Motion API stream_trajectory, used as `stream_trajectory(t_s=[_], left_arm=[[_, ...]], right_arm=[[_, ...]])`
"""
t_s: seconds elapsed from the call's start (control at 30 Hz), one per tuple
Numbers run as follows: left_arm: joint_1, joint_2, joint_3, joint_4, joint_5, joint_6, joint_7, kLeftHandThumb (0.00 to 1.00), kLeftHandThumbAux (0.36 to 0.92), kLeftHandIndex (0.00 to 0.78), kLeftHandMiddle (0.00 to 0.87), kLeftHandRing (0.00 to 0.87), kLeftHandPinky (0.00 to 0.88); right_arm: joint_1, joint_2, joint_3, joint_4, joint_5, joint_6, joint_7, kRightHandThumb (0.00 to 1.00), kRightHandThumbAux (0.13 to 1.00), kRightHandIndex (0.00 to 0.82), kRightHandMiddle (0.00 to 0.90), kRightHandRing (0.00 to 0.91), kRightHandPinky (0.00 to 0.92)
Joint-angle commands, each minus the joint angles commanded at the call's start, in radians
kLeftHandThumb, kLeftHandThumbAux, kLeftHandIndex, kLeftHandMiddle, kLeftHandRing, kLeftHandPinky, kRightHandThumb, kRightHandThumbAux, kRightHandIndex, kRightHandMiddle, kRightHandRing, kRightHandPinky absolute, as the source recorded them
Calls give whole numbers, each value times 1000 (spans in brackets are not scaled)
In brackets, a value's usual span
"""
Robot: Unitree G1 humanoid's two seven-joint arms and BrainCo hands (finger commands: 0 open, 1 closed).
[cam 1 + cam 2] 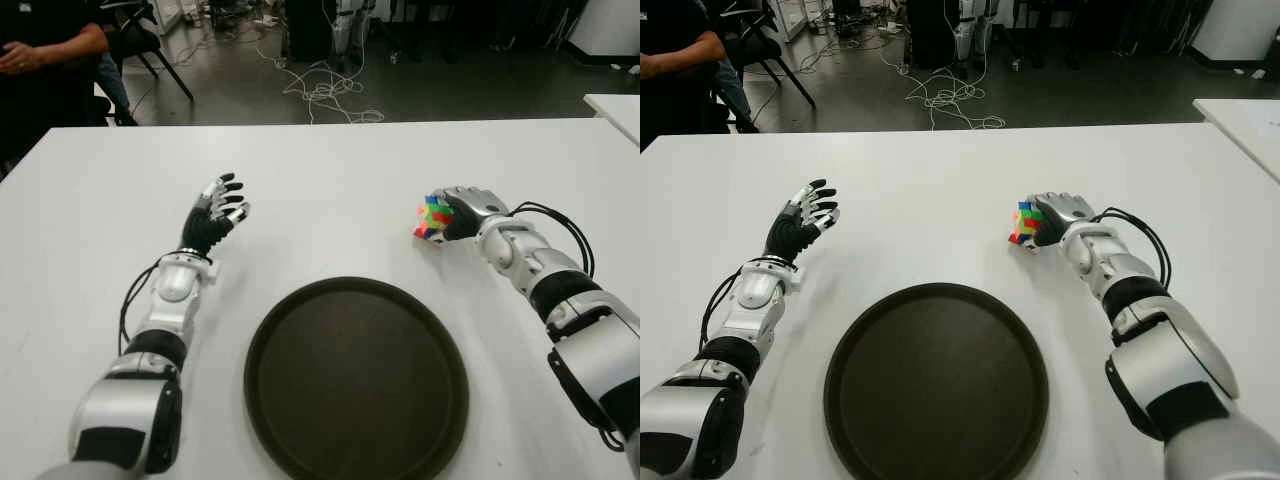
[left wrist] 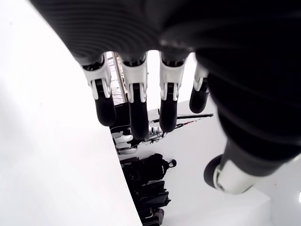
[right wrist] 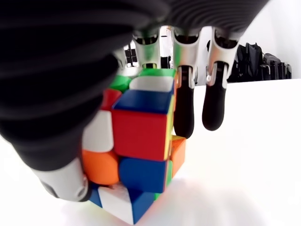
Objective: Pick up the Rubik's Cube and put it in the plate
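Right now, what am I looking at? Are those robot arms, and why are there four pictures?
Yes, those are a robot's two arms, each ending in a hand with fingers. Two pictures come from cameras in its head, looking down at a white table. The other two come from small cameras on its wrists, very close to each hand. On the table lies a big dark round plate, with nothing in it. The right hand is at the colourful Rubik's Cube, beyond the plate on the right. Its fingers wrap around the cube, which seems to touch the table. The left hand shows on the left of the plate, fingers spread, holding nothing.
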Motion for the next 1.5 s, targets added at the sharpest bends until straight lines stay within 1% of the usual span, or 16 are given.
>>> stream_trajectory(t_s=[0.13,0.23,0.27,0.33,0.37,0.5,0.63,0.7,0.77,0.9,1.1,1.23,1.3,1.37,1.43,1.5], left_arm=[[-1,1,-1,-1,1,-1,2,162,698,116,202,200,194],[-2,1,-2,0,2,3,0,164,696,116,203,203,198],[-3,1,-2,0,2,4,0,165,694,115,205,202,186],[-5,1,-6,1,7,6,4,162,690,114,206,201,174],[-5,1,-7,1,8,7,4,158,685,114,204,200,171],[-6,0,-6,2,7,9,3,156,682,113,202,198,169],[-7,-3,-3,4,3,9,1,165,689,111,200,194,169],[-7,-3,-2,5,2,9,2,160,685,108,200,195,172],[-7,-4,-1,6,1,8,2,155,682,107,199,195,172],[-9,-5,0,8,0,8,2,150,680,107,198,197,187],[-11,-6,0,12,1,9,3,159,682,114,199,202,200],[-11,-4,-2,11,3,8,4,161,683,114,204,206,199],[-11,-4,-2,11,3,6,4,159,682,114,205,206,194],[-11,-4,-1,11,3,5,4,157,683,113,205,204,187],[-11,-5,-1,11,2,6,3,155,686,110,200,197,176],[-11,-5,-1,11,1,6,4,153,690,108,197,193,174]], right_arm=[[62,-49,-37,-204,13,-10,-17,688,738,419,564,566,523],[158,-86,-86,-468,7,22,-25,688,738,418,552,559,516],[180,-91,-97,-527,4,30,-29,689,738,417,544,551,509],[250,-101,-133,-698,-9,60,-42,690,738,416,532,536,497],[274,-105,-146,-755,-13,72,-42,690,738,415,515,513,468],[330,-111,-177,-868,-25,96,-39,691,737,414,491,479,422],[377,-111,-210,-977,-21,103,-31,691,736,414,490,474,399],[413,-113,-233,-1040,-11,97,-29,692,736,414,495,476,395],[434,-109,-253,-1075,4,80,-40,692,735,415,503,481,399],[451,-92,-275,-1100,14,56,-45,694,734,417,522,513,443],[466,-72,-296,-1094,52,-51,-66,695,734,419,537,554,507],[479,-39,-258,-1057,41,-117,-86,696,735,418,534,560,533],[489,-6,-216,-1039,23,-137,-84,696,736,418,531,558,544],[510,18,-171,-1054,30,-148,-37,695,736,418,527,556,550],[545,11,-134,-1102,83,-171,57,695,736,417,521,551,551],[567,-7,-121,-1134,132,-192,131,695,735,417,517,547,551]])
